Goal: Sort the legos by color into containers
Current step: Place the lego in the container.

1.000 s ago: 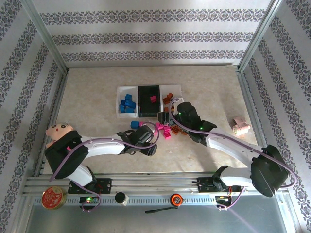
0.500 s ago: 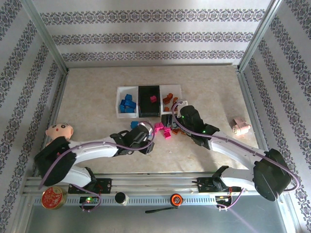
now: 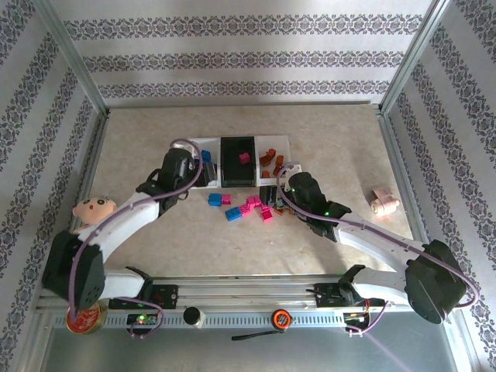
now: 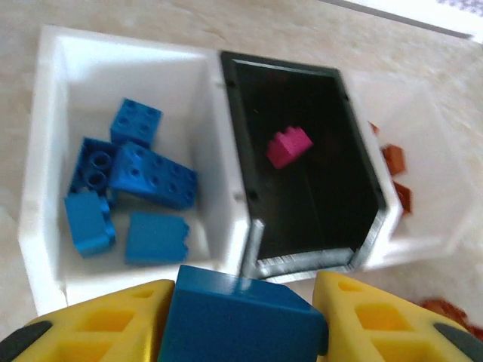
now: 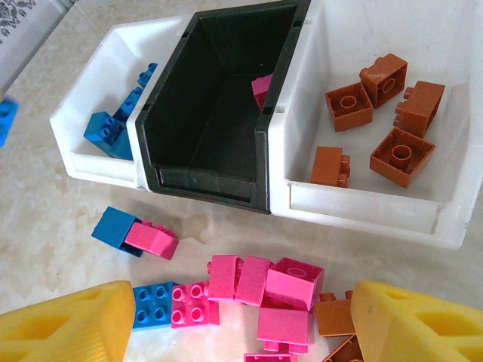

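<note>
Left fingers (image 4: 90, 328) moved to white tray (image 4: 47, 151), blue brick (image 4: 241, 317) between them

With jaws spread wide, the right gripper (image 5: 243, 305) brackets pink legos (image 5: 290, 283) on the table (image 5: 45, 226); ahead-left stands a white tray (image 5: 90, 162) of blue legos (image 5: 102, 128), dead ahead the black tray (image 5: 204, 185), and ahead-right a second white tray (image 5: 362, 204) holding five orange-brown legos (image 5: 400, 154).
</note>
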{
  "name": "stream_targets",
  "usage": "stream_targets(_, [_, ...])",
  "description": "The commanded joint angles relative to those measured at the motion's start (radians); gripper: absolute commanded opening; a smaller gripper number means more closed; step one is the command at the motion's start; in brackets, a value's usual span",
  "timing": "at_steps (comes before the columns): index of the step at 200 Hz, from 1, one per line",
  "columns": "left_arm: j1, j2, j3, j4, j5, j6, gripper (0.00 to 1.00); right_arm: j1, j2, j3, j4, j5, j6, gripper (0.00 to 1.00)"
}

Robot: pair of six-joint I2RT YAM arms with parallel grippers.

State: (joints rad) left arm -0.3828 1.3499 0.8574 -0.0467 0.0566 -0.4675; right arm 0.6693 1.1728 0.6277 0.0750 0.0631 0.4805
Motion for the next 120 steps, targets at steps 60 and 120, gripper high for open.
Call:
stream_targets(60, [0.094,0.414,0.346,0.006,0.065,0.009,0.39,-0.006,-0.032,-0.072,0.018,-0.029,0.048,0.76])
stream_targets(120, [0.098,0.485,0.476,-0.048,0.081,0.001,0.77,0.007,-0.068,-0.100,-0.017,-0.042,0.039,0.76])
